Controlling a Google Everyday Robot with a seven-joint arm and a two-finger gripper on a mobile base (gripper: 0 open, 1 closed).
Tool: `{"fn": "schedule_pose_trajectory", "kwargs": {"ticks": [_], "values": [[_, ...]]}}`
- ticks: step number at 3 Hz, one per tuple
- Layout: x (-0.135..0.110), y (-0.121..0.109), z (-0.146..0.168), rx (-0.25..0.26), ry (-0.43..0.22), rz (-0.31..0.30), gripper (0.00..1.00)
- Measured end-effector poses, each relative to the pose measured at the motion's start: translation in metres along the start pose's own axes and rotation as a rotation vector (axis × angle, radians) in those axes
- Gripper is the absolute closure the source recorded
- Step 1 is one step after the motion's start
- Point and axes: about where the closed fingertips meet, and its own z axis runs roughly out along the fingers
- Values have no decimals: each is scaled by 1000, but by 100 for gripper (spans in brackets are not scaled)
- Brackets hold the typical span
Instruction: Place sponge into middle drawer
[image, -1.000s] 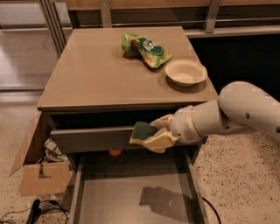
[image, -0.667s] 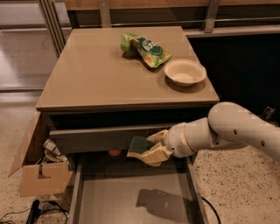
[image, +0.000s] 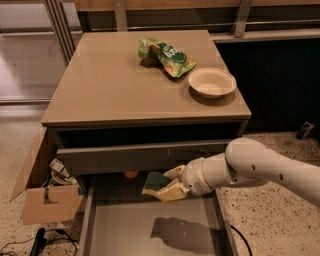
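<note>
My gripper is shut on the sponge, whose dark green face shows above the yellow foam. It hangs just above the back part of the open middle drawer, a wide grey tray with a flat floor that sticks out at the bottom of the cabinet. The gripper's shadow falls on the drawer floor. My white arm reaches in from the right.
A green snack bag and a cream bowl lie on the cabinet top. A grey drawer front sits above the open drawer. An orange object shows under it. A cardboard box stands at the left.
My gripper with the sponge has moved down and slightly left, from in front of the upper drawer front to just over the open drawer.
</note>
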Motion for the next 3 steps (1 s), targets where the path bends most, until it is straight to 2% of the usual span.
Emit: {"fn": "schedule_pose_trajectory", "kwargs": {"ticks": [1,2,3], "values": [[31,-4,47,-62,23,73,100],[78,-11,88,-89,43,161,100],[118,-18,120,-83,57,210,100]]}}
